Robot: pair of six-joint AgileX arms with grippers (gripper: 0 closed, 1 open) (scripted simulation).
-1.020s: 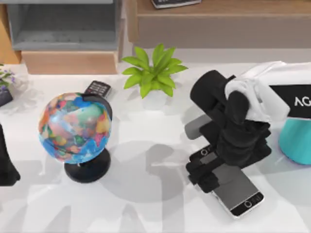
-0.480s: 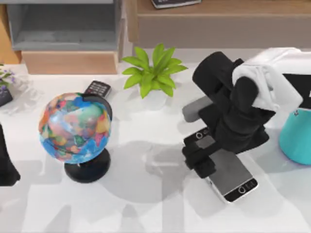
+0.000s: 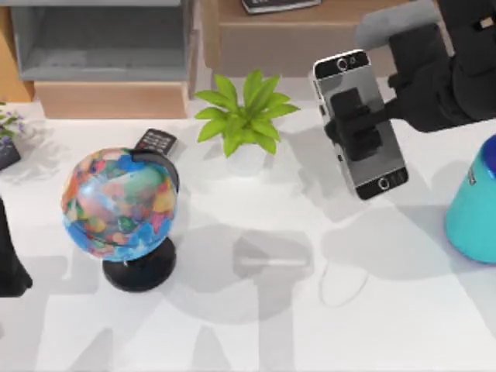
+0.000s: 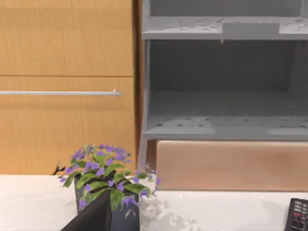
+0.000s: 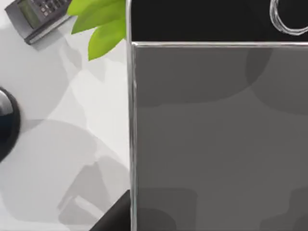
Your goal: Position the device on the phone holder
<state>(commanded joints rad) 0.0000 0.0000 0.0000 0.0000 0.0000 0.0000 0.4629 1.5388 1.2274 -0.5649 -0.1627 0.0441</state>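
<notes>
Top view places the right hand (image 3: 358,124) at the upper right of the bench (image 3: 256,310), its black fingers closed across the middle of the device (image 3: 359,124). The device is held clear of the bench surface, screen facing up, its round home button toward the near edge and its shadow cast on the bench below. Right wrist view confirms the grip at close range: the device's (image 5: 216,134) grey screen and silver edge sit directly before the camera, with the black bezel and button ring at one end.

Just beside the device stands a green potted plant (image 3: 244,116). A transparent phone holder (image 3: 273,260) (faint in outline) lies near the bench centre, well apart from the device. A teal container (image 3: 474,209) stands at the right edge. A globe (image 3: 120,205) stands on the left half, with a dark keypad remote (image 3: 157,141) just behind it.

The left hand (image 3: 9,256) is parked at the left edge; its finger opening cannot be told. Left wrist view shows a purple-flowered plant (image 4: 106,178) before a grey shelf unit (image 4: 221,86).
</notes>
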